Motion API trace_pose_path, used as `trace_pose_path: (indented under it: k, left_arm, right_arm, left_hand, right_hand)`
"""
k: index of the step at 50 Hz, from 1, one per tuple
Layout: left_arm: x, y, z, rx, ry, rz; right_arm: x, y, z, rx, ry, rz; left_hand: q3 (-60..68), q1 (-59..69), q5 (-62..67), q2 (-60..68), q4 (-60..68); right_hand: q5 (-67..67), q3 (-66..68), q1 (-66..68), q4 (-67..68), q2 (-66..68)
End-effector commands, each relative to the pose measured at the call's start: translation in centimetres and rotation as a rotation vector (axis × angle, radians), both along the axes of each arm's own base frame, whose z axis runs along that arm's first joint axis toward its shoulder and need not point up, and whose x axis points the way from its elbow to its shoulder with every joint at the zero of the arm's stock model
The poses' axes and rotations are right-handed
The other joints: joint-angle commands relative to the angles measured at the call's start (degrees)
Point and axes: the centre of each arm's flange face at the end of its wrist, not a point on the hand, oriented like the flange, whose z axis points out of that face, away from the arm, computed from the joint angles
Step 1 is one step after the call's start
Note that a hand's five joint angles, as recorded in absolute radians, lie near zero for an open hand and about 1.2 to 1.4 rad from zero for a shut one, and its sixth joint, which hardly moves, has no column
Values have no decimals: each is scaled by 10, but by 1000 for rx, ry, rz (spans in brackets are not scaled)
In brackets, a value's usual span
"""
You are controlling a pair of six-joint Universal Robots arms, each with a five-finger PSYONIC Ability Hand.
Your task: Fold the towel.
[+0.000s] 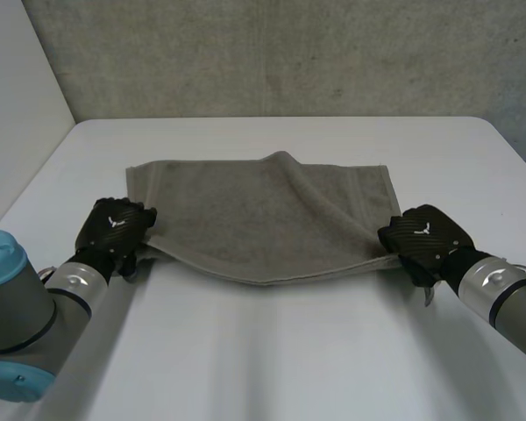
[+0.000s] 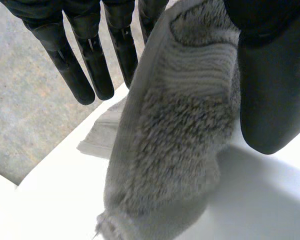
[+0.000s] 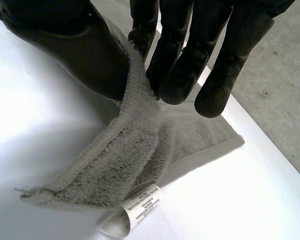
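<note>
rough terry towel, smooth matt table

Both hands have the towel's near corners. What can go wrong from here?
1. The right hand pinches just the towel's hem; it may slip out when lifted.
2. A diagonal ridge runs toward that hand and could get folded in as a crease.
3. The near edge sags in the middle, so the fold may land uneven.

White table, grey wall behind.
</note>
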Motion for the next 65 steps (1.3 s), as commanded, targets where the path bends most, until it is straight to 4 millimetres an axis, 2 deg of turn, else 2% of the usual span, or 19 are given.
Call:
trace_pose_path:
  k: [1, 9, 14, 23, 28, 30, 31, 33, 35, 36, 41, 49, 54, 57, 58, 59, 60, 61, 65]
  left_arm:
    - [8, 0, -5, 25, -13, 20]
    - [17, -4, -5, 48, -12, 51]
    - [24, -1, 19, 36, -1, 71]
    - [19, 11, 22, 121, 46, 10]
    - [16, 14, 25, 168, 72, -22]
    - [17, 16, 26, 189, 77, -21]
    - [17, 16, 26, 189, 77, -21]
    - [18, 15, 23, 201, 77, -18]
    - [18, 15, 22, 202, 75, -16]
    - [18, 15, 22, 202, 75, -16]
    - [24, 4, 19, 203, 77, 11]
    - [37, -7, 19, 197, 83, 57]
    - [37, -8, 18, 185, 83, 58]
    - [37, -9, 18, 181, 83, 60]
    - [37, -9, 18, 180, 83, 60]
    - [37, -9, 18, 180, 83, 60]
    - [37, -9, 19, 177, 84, 59]
    - [37, -9, 19, 177, 84, 59]
    - [35, -5, 22, 174, 83, 55]
  right_arm:
    - [-2, -3, 0, 12, -21, -17]
    - [-3, -6, 0, 21, -40, -28]
    - [-5, -8, 1, 18, -37, -40]
    - [-6, -10, 4, 13, -39, -45]
    - [-7, -14, 7, 4, -43, -50]
    - [-10, -16, 7, 6, -44, -60]
    - [-10, -16, 7, 6, -44, -60]
    - [-13, -17, 6, 20, -42, -71]
    - [-13, -17, 6, 28, -43, -73]
    - [-13, -16, 4, 41, -45, -75]
    - [-13, -19, -1, 95, -79, -95]
    - [-16, -25, -16, 207, -120, -170]
    - [-18, -26, -16, 227, -116, -191]
    - [-20, -27, -16, 230, -123, -214]
    - [-21, -29, -15, 229, -129, -227]
    - [-21, -29, -15, 229, -129, -227]
    - [-22, -30, -12, 221, -131, -238]
    - [-23, -31, -10, 213, -129, -246]
    - [-24, -32, 1, 177, -121, -250]
  left_hand:
    - [-11, -14, -5, -13, -17]
    - [-2, -6, 4, -5, -8]
    - [23, 19, 29, 21, 17]
    - [62, 58, 68, 59, 55]
    - [168, 164, 174, 165, 161]
    - [270, 266, 276, 267, 263]
    - [270, 267, 276, 268, 264]
    - [419, 415, 425, 417, 413]
    - [443, 439, 449, 441, 437]
    - [443, 440, 449, 441, 437]
    - [443, 440, 449, 441, 437]
    - [443, 440, 449, 441, 437]
    - [443, 440, 449, 441, 437]
    - [443, 440, 449, 441, 437]
    - [443, 440, 449, 441, 437]
    - [443, 440, 449, 441, 437]
    - [443, 440, 449, 441, 437]
    - [443, 440, 449, 441, 437]
    - [443, 440, 449, 441, 437]
  right_hand:
    - [27, 32, 36, 29, 31]
    - [27, 32, 36, 29, 31]
    - [27, 32, 36, 29, 31]
    - [27, 32, 36, 29, 31]
    - [27, 32, 36, 29, 31]
    - [27, 32, 36, 29, 31]
    - [27, 32, 36, 29, 31]
    - [27, 32, 36, 29, 31]
    - [27, 32, 36, 29, 31]
    - [-55, -50, -46, -53, -51]
    - [-194, -189, -185, -192, -190]
    - [-342, -337, -333, -340, -338]
    - [-367, -362, -358, -365, -363]
    - [-309, -303, -299, -306, -304]
    - [-199, -194, -189, -196, -194]
    - [-198, -192, -188, -195, -193]
    - [-44, -39, -35, -42, -40]
    - [27, 32, 36, 29, 31]
    - [27, 32, 36, 29, 31]
